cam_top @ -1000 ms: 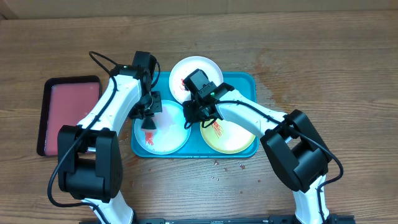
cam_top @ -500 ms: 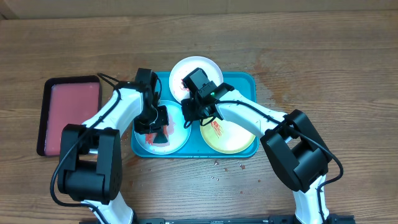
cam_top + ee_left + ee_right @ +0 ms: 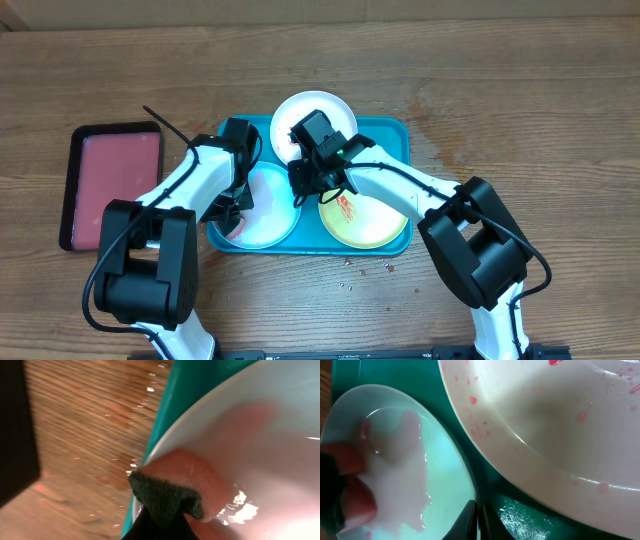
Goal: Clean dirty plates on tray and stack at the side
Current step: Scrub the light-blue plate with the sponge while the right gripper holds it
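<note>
The turquoise tray (image 3: pixel 392 135) holds three plates. The pale blue plate (image 3: pixel 270 205) is at its left, the white one (image 3: pixel 312 112) at the back, and the yellow-green one (image 3: pixel 370 222), with red marks, at the right. My left gripper (image 3: pixel 232 222) is shut on a pink sponge with a dark green face (image 3: pixel 170 492), pressed on the pale blue plate (image 3: pixel 260 440) near its front-left rim. My right gripper (image 3: pixel 301 186) is shut on that plate's right rim (image 3: pixel 470 495). The plate (image 3: pixel 440 460) carries a wet pinkish film.
A black-rimmed tray with a pink inside (image 3: pixel 110 185) lies on the wooden table left of the turquoise tray. Small crumbs (image 3: pixel 350 275) lie in front of the tray. A plate with red specks (image 3: pixel 560 420) is close beside my right fingers.
My left gripper has dragged the sponge toward the front left of the pale blue plate. The red marks there are now smeared into a pale film. The right gripper has closed and shifted slightly.
</note>
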